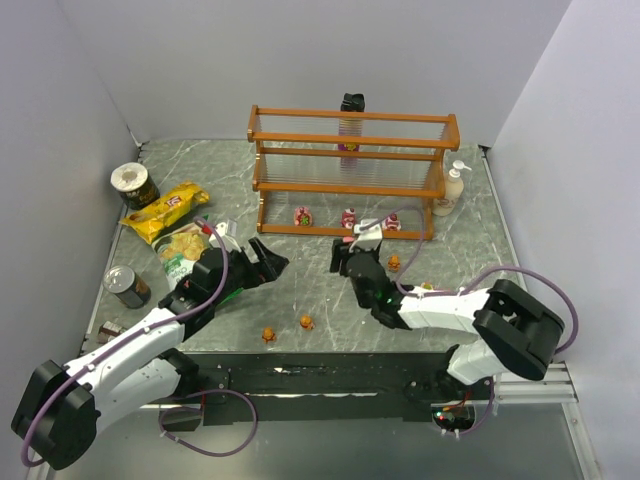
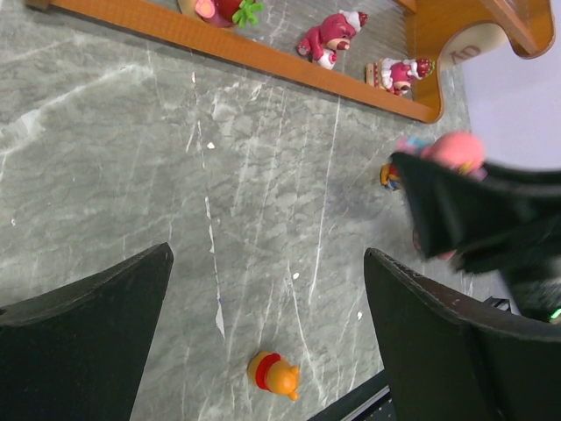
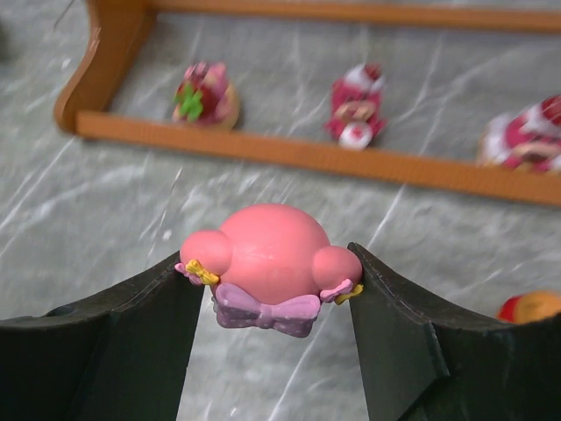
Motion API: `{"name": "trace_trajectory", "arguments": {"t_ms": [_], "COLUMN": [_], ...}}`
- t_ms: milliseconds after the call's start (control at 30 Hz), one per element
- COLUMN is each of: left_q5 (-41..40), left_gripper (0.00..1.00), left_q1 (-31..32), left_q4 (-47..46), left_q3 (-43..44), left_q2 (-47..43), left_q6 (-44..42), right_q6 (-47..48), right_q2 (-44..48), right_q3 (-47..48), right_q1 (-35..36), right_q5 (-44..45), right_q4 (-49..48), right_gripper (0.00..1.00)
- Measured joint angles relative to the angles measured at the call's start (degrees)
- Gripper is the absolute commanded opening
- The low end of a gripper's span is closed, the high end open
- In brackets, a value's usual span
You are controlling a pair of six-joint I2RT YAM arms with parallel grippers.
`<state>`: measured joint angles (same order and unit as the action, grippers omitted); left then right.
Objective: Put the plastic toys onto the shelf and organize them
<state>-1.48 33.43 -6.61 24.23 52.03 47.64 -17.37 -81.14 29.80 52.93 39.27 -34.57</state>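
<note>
The right tool (image 3: 272, 267) is clamped on a pink toy (image 3: 276, 241), its fingers pressing the 2 sides of the round head just above a purple bow. The toy hangs clear of the desk (image 1: 300, 290), in front of the shelf (image 1: 300, 138). The figurine looks light, hard and glossy, so it should slip or swivel easily. A hold across the widest part of the head, as here, seems the safest.

The left tool (image 2: 267, 259) stands wide open and empty above the desk, with an orange toy (image 2: 273, 374) lying beneath it.

The right wrist view shows the grip plainly, and 3 red-pink toys (image 3: 355, 105) on the bottom tier. From above the held toy is nearly hidden, possibly a pink speck at the fingertips. That view alone shows 2 orange toys (image 1: 306, 322) near the front edge.
</note>
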Motion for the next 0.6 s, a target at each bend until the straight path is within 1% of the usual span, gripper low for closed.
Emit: {"name": "trace_trajectory", "arguments": {"t_ms": [200,367,467,600], "left_q5": [0.2,0.2,0.2,0.2], "left_gripper": [0.96,0.96,0.96,0.96], "left_q1": [0.0,0.0,0.0,0.0], "left_q4": [0.0,-0.2,-0.3,-0.5], "left_q3": [-0.2,-0.5,-0.5,-0.5], "left_q2": [0.0,0.0,0.0,0.0], "left_q6": [0.0,0.0,0.0,0.0], "right_q6": [3.6,6.6,7.8,8.4], "right_q2": [1.2,0.6,-0.9,-2.9], "right_q3": [4.5,11.0,15.6,19.2], "right_q1": [-7.7,-14.5,-17.0,-19.3], "right_q5": [-2.2,-4.6,-6.0,-8.4], "right_q4": [3.2,5.7,6.8,8.2], "right_gripper": [0.24,0.25,0.25,0.25]}}
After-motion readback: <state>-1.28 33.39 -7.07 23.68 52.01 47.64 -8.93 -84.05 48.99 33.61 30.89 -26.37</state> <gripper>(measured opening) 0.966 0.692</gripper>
